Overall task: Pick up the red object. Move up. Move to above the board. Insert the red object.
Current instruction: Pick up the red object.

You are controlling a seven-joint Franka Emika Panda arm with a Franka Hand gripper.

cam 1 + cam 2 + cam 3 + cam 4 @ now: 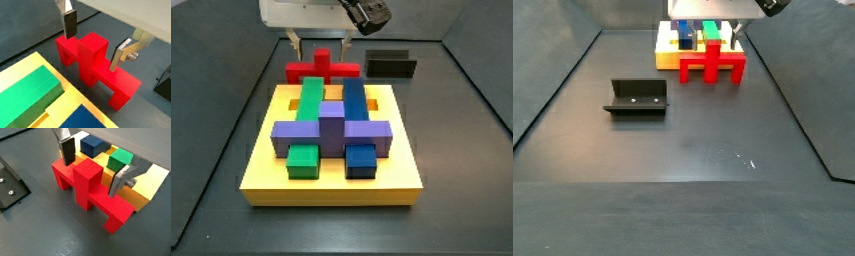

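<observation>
At the top of a side view, the gripper hangs spread over the red object, seemingly untouching, behind the board.

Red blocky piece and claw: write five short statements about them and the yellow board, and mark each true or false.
1. The bright red blocky piece rests on the dark floor beside the thick yellow slotted board. True.
2. The claw is shut on the red piece. False: its flat silver fingers stand open on either side of the central stem.
3. The red piece is already in a board slot. False: it is off the board.
4. Green, blue and purple blocks sit on the board. True.
5. The dark L-shaped fixture stands on the board. False: it stands on the floor.
</observation>
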